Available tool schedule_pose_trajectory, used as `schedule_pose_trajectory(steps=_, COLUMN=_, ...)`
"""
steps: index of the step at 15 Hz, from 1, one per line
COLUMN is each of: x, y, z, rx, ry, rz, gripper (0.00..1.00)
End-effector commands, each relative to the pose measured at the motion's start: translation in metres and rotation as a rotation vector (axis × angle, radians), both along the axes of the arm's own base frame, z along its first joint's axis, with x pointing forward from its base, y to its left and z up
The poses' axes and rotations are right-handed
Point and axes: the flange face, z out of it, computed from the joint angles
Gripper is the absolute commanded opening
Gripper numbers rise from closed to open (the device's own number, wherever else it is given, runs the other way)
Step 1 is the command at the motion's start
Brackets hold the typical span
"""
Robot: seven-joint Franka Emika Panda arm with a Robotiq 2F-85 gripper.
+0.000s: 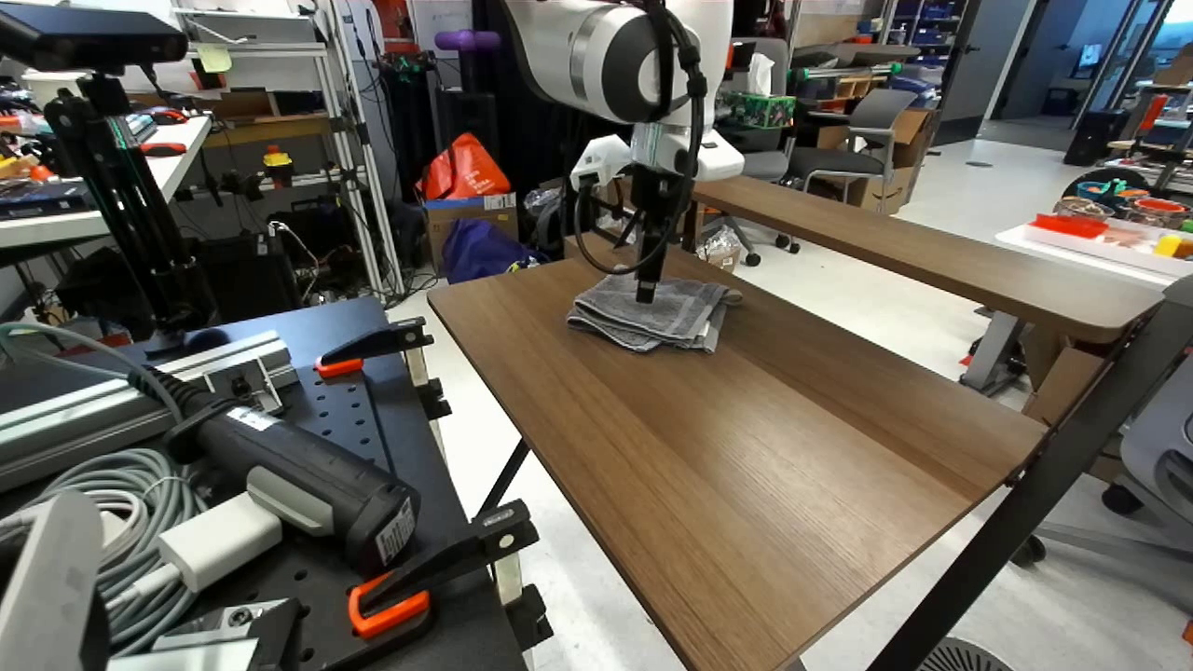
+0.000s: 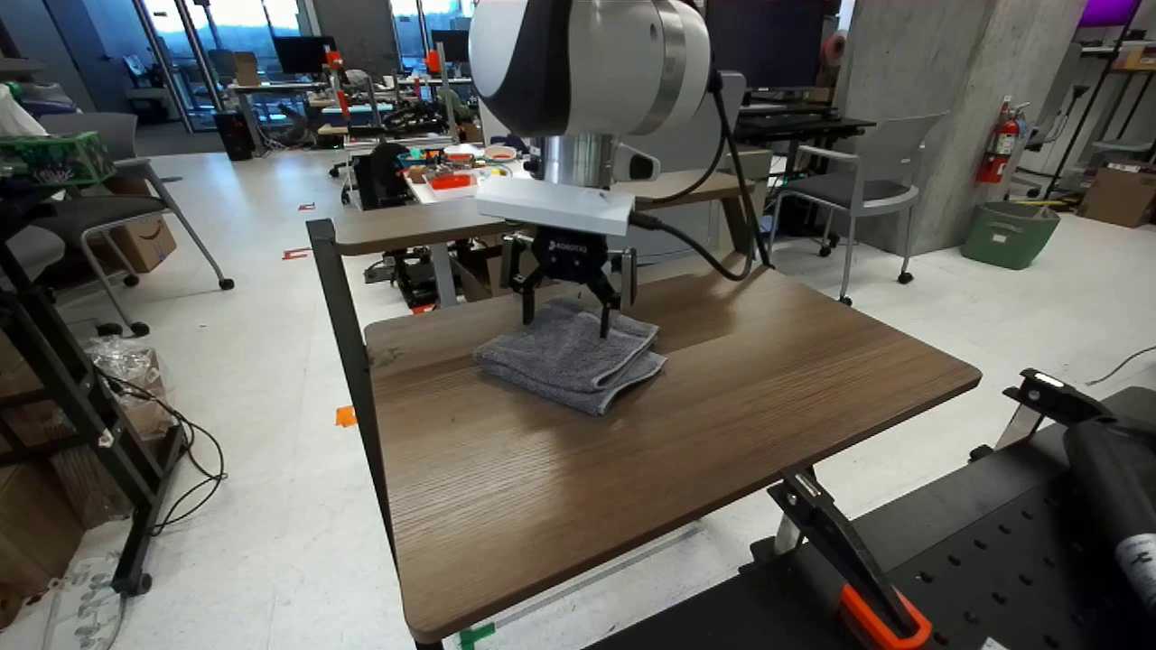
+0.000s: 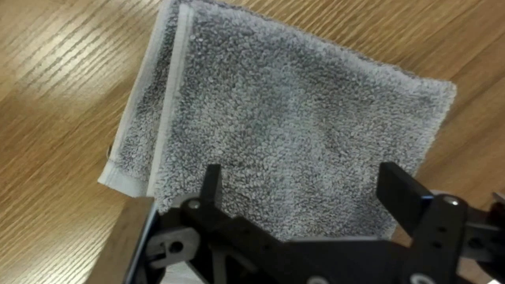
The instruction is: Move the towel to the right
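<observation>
Towel (image 3: 300, 118) on a wooden table (image 2: 777, 379), beneath the gripper (image 2: 566, 323). It lies flat in loose layers, wrinkled on top, toward the far end of the table and under the robot arm (image 1: 596, 65) in an exterior view. The two fingers (image 3: 213, 183) stand apart, one over the towel and the other close to its edge as the wrist view shows it, with nothing clamped between them; whether either finger touches the pile cannot be told. Judged from its looped pile and thin folds, the towel is light, soft and limp: it should bend rather than resist, should not slip easily, and should take a firm squeeze without harm. The likely difficulty lies in the layers — a shallow pinch may lift only the top one and leave the lower one to unfold or trail. A hold near the middle, with the fingers pressed lightly down before closing, should gather a ridge that takes in more of the stack. The side with the pale hems (image 3: 167, 106), where two layers end in a step, offers another place, though the rest would probably sag from it. A low carry seems enough — the table looks smooth, so a trailing corner should slide.
</observation>
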Motion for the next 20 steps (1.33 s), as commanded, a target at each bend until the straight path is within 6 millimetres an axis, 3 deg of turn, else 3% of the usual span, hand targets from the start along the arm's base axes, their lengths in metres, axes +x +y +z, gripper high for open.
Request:
schedule_pose_trajectory(steps=1, x=0.012, y=0.003, z=-0.010, rx=-0.003, ry=0.023, rz=-0.003, gripper=1.00)
schedule_pose_trajectory(steps=13, x=0.015, y=-0.025, z=-0.039, rx=-0.056, ry=0.095, rz=-0.024, gripper=1.00)
schedule_pose_trajectory(steps=17, x=0.010, y=-0.052, z=-0.043, rx=-0.082, ry=0.119, rz=-0.049, gripper=1.00)
schedule_pose_trajectory(steps=20, x=0.008, y=-0.082, z=-0.046, rx=-0.108, ry=0.129, rz=-0.085, gripper=1.00)
